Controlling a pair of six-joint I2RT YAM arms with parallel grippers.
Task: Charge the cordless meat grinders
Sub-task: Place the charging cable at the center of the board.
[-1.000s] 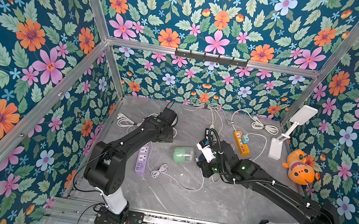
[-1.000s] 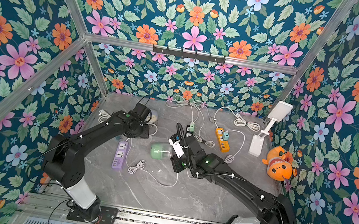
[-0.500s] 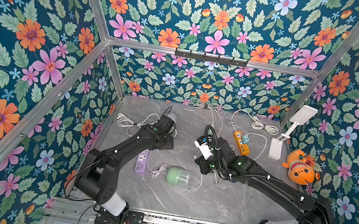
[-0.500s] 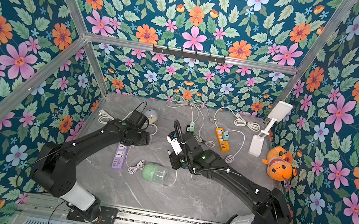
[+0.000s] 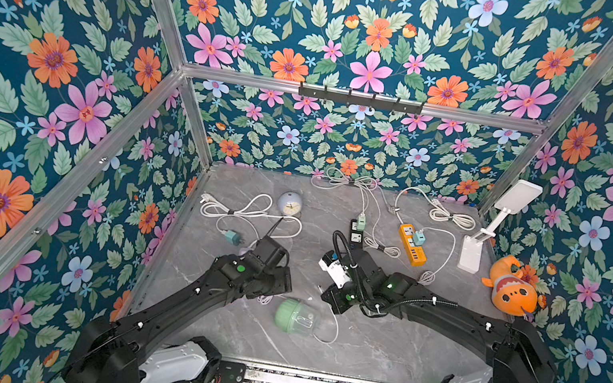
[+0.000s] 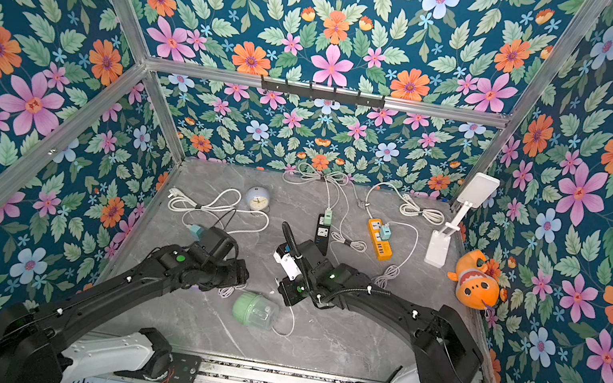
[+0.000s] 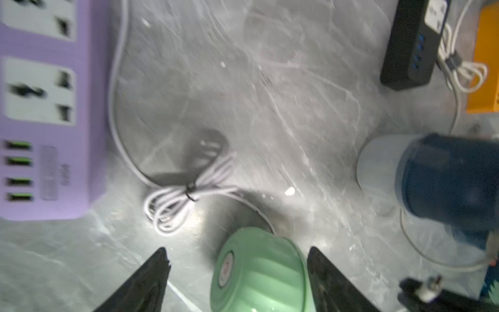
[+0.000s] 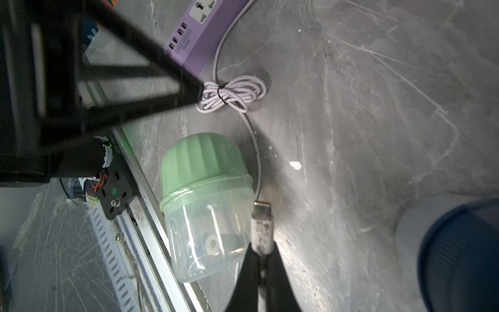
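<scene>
- Mint-green grinder [image 5: 295, 317] lies on its side on the grey desk [image 5: 375, 351], between my two arms.
- My left jaws: apart, one either side of its dome.
- My right jaws: clamped on the white cable plug [image 8: 260, 227], tip just beside the grinder's clear cup.
- Navy grinder [image 7: 445, 178] nearby on the desk.

We see the left arm [image 5: 190, 295] stretched from its base at the near edge, up and inward, elbow sharply bent. The left gripper [image 7: 236, 251] points down toward the middle with its fingers spread wide, clamping nothing. The right arm [image 5: 457, 310] comes in from the opposite side, forearm about level, wrist bent down. The right gripper [image 8: 260, 250] has its fingers pinched tight on a white plug [image 8: 261, 229]. In both top views the two wrists sit near each other, not touching.
</scene>
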